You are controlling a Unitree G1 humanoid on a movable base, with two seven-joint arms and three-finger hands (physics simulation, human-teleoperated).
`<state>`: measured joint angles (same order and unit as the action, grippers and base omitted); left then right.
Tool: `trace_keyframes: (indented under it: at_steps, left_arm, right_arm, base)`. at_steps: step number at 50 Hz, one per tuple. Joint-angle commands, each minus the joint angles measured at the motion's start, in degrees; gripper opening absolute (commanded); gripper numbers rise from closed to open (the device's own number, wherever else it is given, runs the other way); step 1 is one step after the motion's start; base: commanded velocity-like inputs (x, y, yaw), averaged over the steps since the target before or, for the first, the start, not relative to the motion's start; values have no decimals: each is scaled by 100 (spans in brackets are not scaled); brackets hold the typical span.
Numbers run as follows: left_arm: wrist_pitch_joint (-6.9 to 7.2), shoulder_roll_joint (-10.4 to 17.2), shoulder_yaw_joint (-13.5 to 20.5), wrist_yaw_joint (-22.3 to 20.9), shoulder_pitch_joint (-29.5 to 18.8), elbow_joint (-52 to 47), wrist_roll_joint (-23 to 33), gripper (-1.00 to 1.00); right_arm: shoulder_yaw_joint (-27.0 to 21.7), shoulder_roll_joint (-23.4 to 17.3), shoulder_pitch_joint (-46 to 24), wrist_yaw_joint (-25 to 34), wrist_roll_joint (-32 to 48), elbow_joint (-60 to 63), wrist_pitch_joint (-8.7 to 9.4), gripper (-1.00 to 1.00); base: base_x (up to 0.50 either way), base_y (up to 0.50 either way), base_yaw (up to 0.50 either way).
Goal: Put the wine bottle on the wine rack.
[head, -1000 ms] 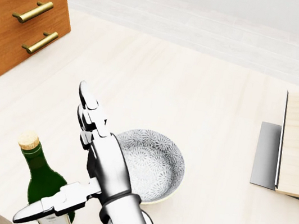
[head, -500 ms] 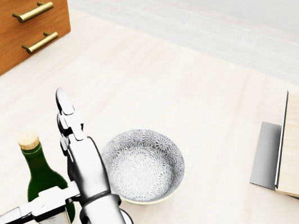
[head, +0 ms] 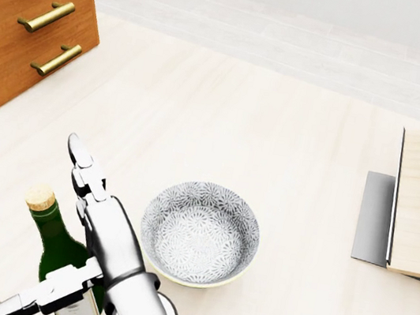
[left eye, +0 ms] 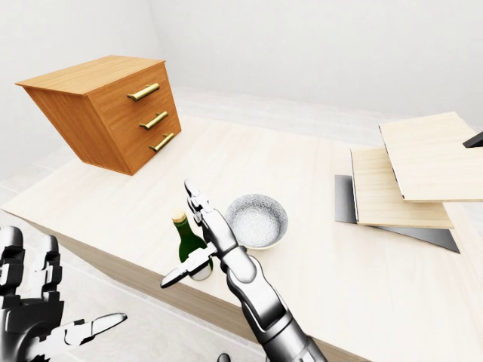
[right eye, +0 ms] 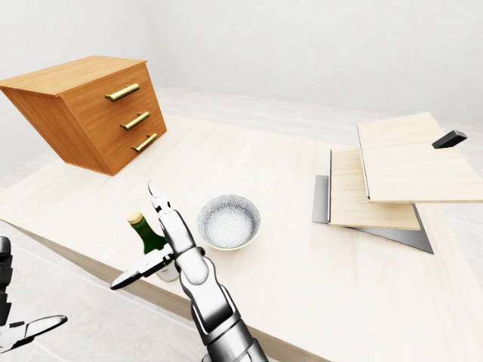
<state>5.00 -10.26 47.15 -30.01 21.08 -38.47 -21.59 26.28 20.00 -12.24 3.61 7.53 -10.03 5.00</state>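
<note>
Your wine bottle (head: 60, 255) stands upright near the bench's (head: 224, 120) bottom edge in the head view, just left of the patterned bowl (head: 200, 233), ungrasped, so lifting and racking it all remain. Your right robot hand (head: 75, 224) is beside it, fingers spread, thumb across its lower body. The left robot hand (left eye: 34, 320) hangs open below the bench.

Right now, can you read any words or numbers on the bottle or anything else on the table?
No readable text anywhere.
Wine bottle: its pale label sits low and is partly hidden by the right hand; no letters can be made out.
Bowl: only a grey pattern, no words.
Drawer chest: plain wood and brass handles, no writing.
Wooden boards: blank.
</note>
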Motion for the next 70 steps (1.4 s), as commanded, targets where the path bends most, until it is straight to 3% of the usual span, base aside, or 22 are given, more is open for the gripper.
trace_keyframes:
  at_steps: [1,4,5,6,8,37,49,70]
  left_arm:
    - [0,-26,-33,-32,-3,31,45,100]
    - [0,-14,-11,-28,-1,40,8,100]
    - [0,-16,-21,-33,-9,68,32,100]
    - [0,-14,-27,-31,-12,81,40,100]
    - [0,-6,-35,-29,-17,98,40,100]
    - [0,-62,-102,-48,31,19,34,100]
    - [0,-80,-154,-40,38,-22,43,100]
    - [0,-54,-170,-21,14,35,49,100]
  right_arm:
    - [-7,0,-48,17,51,-112,0,100]
    - [32,0,7,75,27,-33,0,100]
    - [51,0,32,76,31,28,0,-4]
    - [59,0,37,85,30,38,0,-47]
    - [63,0,48,97,20,56,0,-100]
    - [34,-2,132,157,-105,533,0,-100]
    - [394,-57,282,138,-126,1422,0,-100]
    - [244,0,-188,90,-222,2207,0,-100]
  base:
    - [0,0,0]
    - [0,0,0]
    - [0,0,0]
    - [0,0,0]
    - [0,0,0]
    - [0,0,0]
    - [0,0,0]
    - [0,0,0]
